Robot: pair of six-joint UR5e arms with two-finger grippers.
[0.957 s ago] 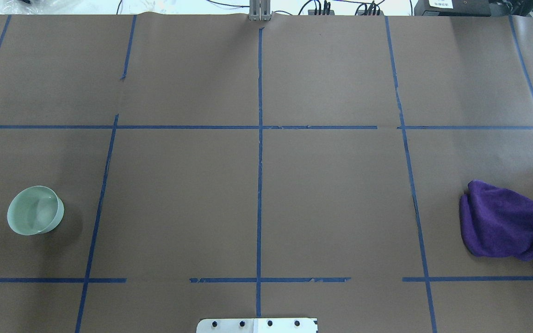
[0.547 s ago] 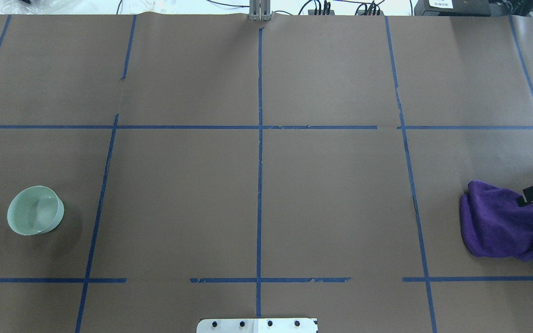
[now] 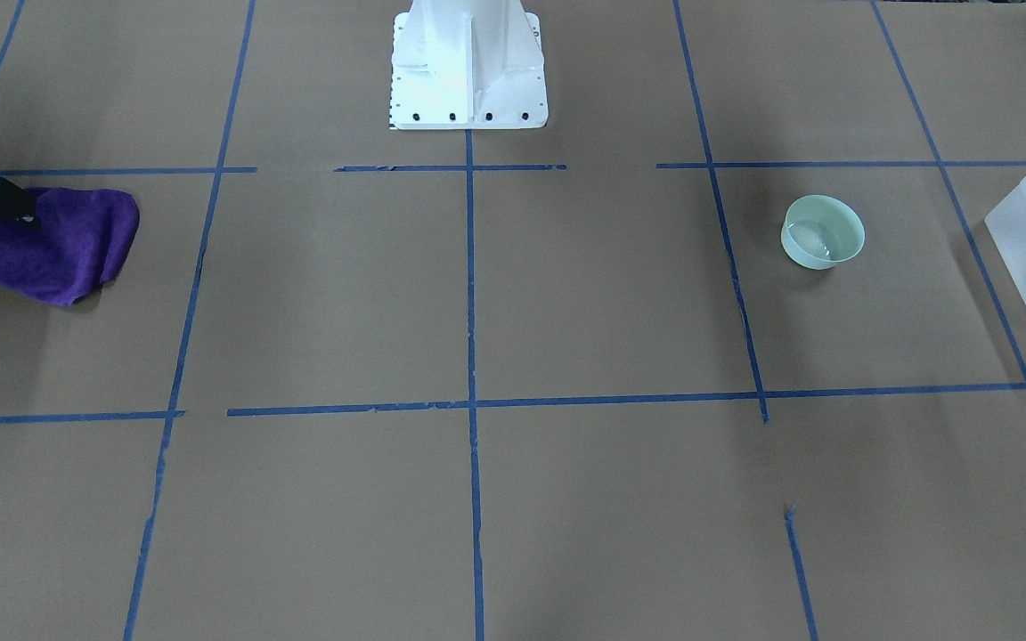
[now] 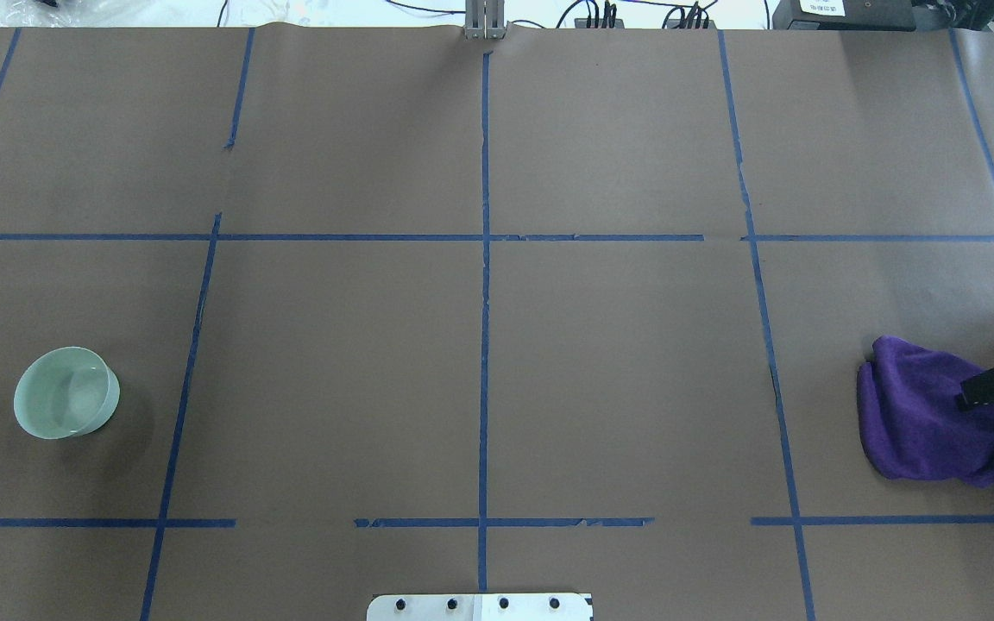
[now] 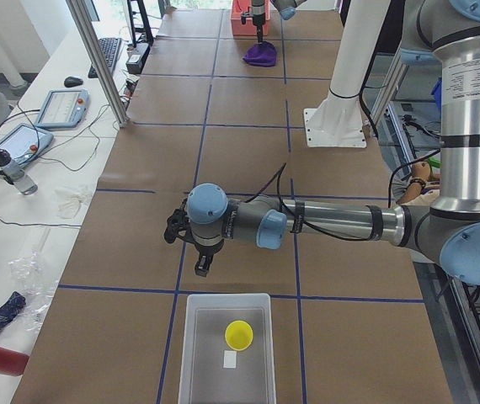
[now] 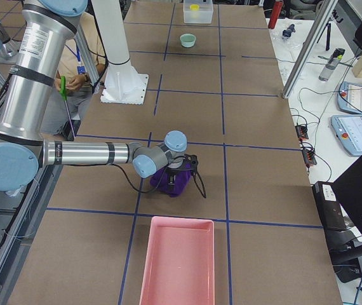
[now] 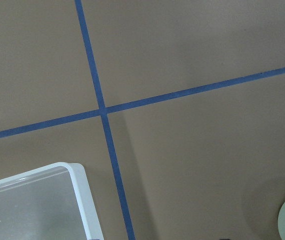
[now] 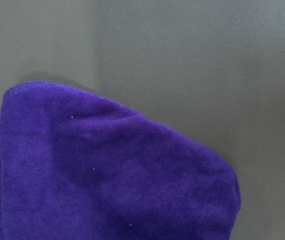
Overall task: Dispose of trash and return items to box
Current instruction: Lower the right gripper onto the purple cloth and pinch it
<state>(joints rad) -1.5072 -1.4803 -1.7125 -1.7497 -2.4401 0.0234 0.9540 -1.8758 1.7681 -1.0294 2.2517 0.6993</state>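
Observation:
The pale mint-green bowl (image 4: 66, 392) stands upright and empty on the table's left side; it also shows in the front view (image 3: 822, 231). The yellow cup (image 5: 239, 334) stands inside the frosted-white box (image 5: 227, 353) at the table's left end. My left gripper (image 5: 188, 246) hovers over the table between box and bowl; it is open. My right gripper (image 6: 182, 164) is low over a crumpled purple cloth (image 4: 928, 423), jaws apart, one finger (image 4: 990, 387) over the cloth's top.
A pink tray (image 6: 178, 260) lies at the table's right end, just beyond the cloth. The white robot base (image 3: 467, 67) stands at the near middle edge. Blue tape lines divide the brown table cover.
My right gripper has moved toward the robot's side of the table and come over the purple cloth. The bowl and cloth have not moved.

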